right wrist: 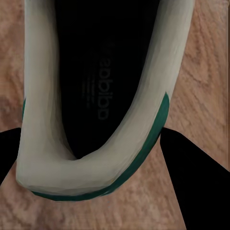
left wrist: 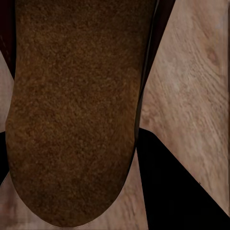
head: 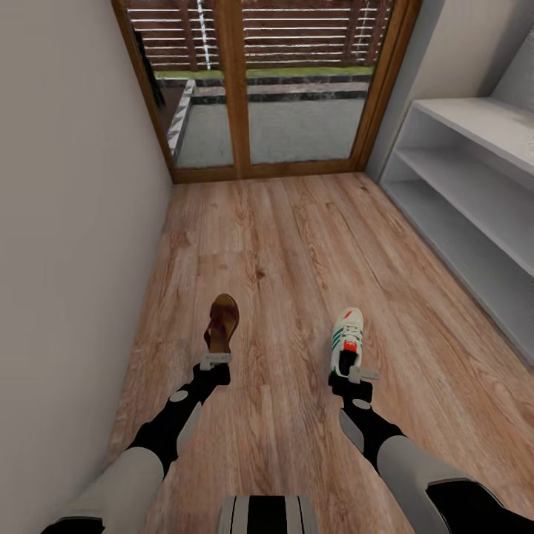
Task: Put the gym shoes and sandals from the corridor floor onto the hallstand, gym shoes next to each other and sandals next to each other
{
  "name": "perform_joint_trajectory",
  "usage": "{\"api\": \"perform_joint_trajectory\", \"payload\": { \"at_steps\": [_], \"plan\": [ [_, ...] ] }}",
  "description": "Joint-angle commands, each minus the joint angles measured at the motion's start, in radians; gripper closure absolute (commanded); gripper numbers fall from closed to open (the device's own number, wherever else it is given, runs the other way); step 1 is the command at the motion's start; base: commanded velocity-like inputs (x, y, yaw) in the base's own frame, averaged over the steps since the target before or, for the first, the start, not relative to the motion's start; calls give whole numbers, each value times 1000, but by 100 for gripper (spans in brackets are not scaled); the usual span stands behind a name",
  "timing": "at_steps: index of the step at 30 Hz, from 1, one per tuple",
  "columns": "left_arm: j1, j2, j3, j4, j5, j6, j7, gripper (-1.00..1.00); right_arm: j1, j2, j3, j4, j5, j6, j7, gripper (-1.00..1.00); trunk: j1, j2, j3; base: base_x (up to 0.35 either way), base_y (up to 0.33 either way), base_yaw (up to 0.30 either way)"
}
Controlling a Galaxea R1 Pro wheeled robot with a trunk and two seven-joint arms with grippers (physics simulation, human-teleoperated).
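Note:
One dark brown sandal (head: 222, 322) sticks out forward from my left gripper (head: 216, 361), which is shut on its near end. In the left wrist view its rough brown face (left wrist: 72, 110) sits between the black fingers (left wrist: 177, 191). One white gym shoe (head: 346, 340) with green stripes and a red tongue patch is held by its heel in my shut right gripper (head: 354, 373). The right wrist view looks into the shoe's dark opening, with its heel rim (right wrist: 38, 124) between the fingers (right wrist: 201, 187). The hallstand (head: 475, 185) stands along the right wall. The other sandal and gym shoe are out of view.
The wood-plank corridor floor (head: 297, 237) runs ahead to a wood-framed glass door (head: 282, 89). A plain wall (head: 74, 222) closes the left side. The hallstand's two long open shelves are bare where they show.

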Motion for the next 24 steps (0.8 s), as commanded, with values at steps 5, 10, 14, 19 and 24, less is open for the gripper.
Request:
{"api": "perform_joint_trajectory", "payload": {
  "at_steps": [5,10,14,19,24],
  "plan": [
    [0,-2,2,1,-3,-1,-5,100,0,0,9,1,-12,-4,-5,100,-2,1,19,0,0,0],
    [0,-3,2,1,-3,0,-4,100,0,0,9,4,-8,-3,-5,100,-5,2,38,0,0,0],
    [0,-3,1,1,-3,1,-5,100,0,0,9,6,-5,-3,-5,100,-6,3,54,0,0,0],
    [0,-3,2,4,-3,2,-3,100,0,0,9,13,-4,-2,-5,100,-9,4,73,0,0,0],
    [0,-4,1,7,-3,3,-3,100,0,0,7,14,-4,-1,-5,100,-11,5,92,0,0,0]
  ]
}}
